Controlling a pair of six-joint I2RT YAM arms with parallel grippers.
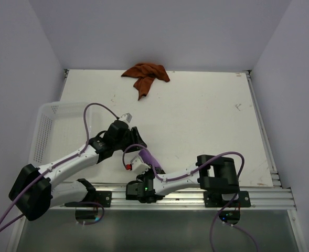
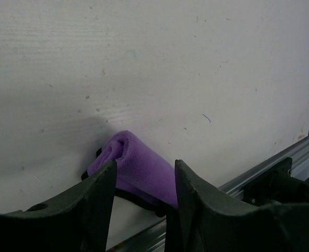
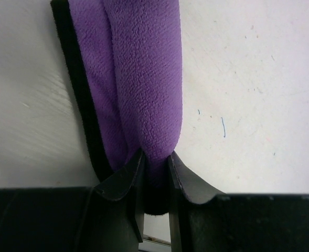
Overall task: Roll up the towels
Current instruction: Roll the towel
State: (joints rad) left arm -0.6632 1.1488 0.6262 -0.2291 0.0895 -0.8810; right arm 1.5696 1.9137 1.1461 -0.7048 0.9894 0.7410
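Observation:
The purple towel [image 3: 144, 79] with dark edging lies as a narrow roll on the white table near the front rail. It also shows in the top view [image 1: 149, 157] and in the left wrist view [image 2: 138, 165]. My right gripper [image 3: 156, 155] is shut on the near end of the roll; in the top view it [image 1: 150, 169] sits just in front of the rail. My left gripper [image 2: 145, 164] is open, with its fingers apart just short of the roll's other end; in the top view it [image 1: 130, 136] is to the towel's upper left. The rust orange towel [image 1: 145, 76] lies crumpled at the table's far edge.
A white perforated basket [image 1: 52, 131] stands at the left edge, beside my left arm. The aluminium rail [image 1: 259, 197] runs along the front edge. Purple cables loop over both arms. Walls close in on the left, right and back.

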